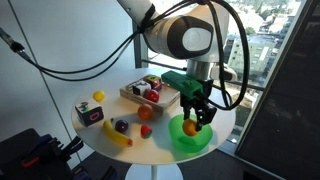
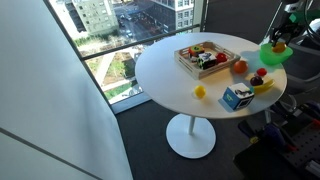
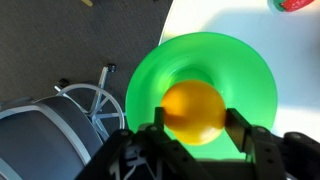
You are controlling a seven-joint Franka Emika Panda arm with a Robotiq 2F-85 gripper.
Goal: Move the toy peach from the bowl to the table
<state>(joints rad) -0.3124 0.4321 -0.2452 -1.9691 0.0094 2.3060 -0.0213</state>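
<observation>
Orange-yellow smooth round toy peach (image 3: 193, 108), pinched between the fingers of the black gripper (image 3: 197, 128), sits over the centre of the glossy bright-green round plastic bowl (image 3: 250, 80); contact with its floor unclear.

The bowl (image 3: 150, 90) is glossy green plastic. The peach (image 3: 193, 110) has a smooth, slightly matt skin. The table (image 2: 170, 85) is smooth white; the tray (image 1: 132, 95) looks wooden.

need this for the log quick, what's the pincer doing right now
pincer: closed on the toy peach, held over the bowl
</observation>
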